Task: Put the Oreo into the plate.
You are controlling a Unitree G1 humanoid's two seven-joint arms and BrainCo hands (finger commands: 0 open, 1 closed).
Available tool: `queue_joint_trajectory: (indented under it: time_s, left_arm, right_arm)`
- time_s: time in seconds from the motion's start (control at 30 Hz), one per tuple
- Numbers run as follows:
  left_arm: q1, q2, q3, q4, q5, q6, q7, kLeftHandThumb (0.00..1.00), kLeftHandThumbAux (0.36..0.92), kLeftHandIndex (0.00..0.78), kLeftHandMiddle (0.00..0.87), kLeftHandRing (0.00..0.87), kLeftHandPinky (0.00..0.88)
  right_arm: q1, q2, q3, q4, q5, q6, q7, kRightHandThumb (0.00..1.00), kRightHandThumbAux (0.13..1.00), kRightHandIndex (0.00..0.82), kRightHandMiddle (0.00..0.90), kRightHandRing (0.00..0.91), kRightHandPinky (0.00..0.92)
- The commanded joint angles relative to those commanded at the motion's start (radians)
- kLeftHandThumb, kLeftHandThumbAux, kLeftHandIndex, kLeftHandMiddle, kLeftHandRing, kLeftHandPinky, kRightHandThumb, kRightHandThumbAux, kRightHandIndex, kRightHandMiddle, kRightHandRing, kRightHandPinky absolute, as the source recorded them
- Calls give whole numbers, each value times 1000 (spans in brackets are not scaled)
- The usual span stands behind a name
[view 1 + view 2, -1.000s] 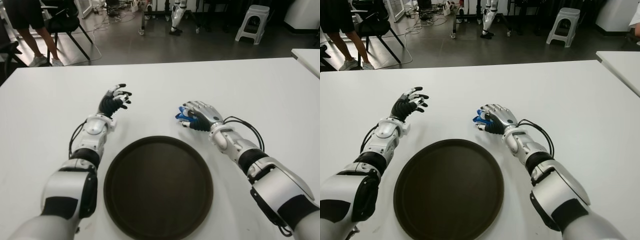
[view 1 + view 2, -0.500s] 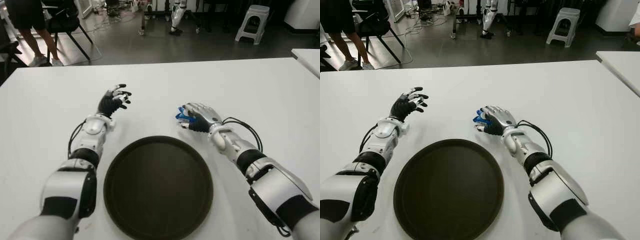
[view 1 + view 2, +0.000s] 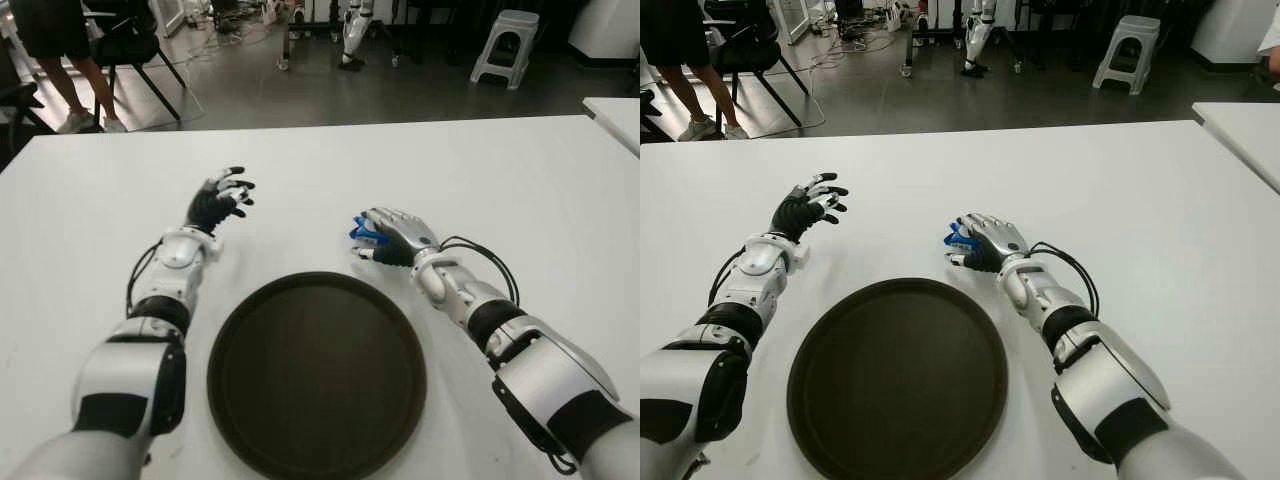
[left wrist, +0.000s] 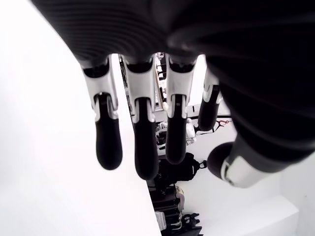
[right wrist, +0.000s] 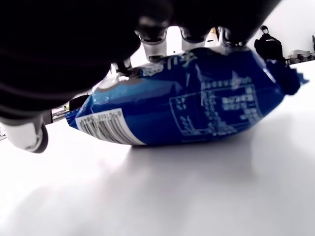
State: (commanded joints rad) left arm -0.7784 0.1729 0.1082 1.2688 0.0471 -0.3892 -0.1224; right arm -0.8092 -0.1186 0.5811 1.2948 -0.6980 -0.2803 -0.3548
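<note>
**Now: right robot hand on the Oreo pack**

The right robot hand curls over the blue Oreo pack, not yet grasping it, on the white desk just beyond the dark round plate. The plate holds nothing. The left robot hand, fingers spread, shows beyond the plate's left side.

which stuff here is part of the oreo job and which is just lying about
Part of the job:
Oreo pack, under the right hand
plate, empty
table

Not part of it:
left hand, open and idle, beyond the plate's left side
stool, chair, person
</note>
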Motion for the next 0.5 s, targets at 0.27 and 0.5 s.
queue_joint_trajectory:
  time_s: [0.27,0.5]
  left_arm:
    - [1,1,0,0,0,-3,1,231,672,187,321,402,452]
    - [2,1,1,-2,-2,-8,1,227,668,182,313,386,437]
  right_arm:
    - [-1,-2,0,-2,-1,3,0,339,338,0,52,115,188]
    - [-3,-4,1,-3,-3,5,1,335,333,0,63,115,178]
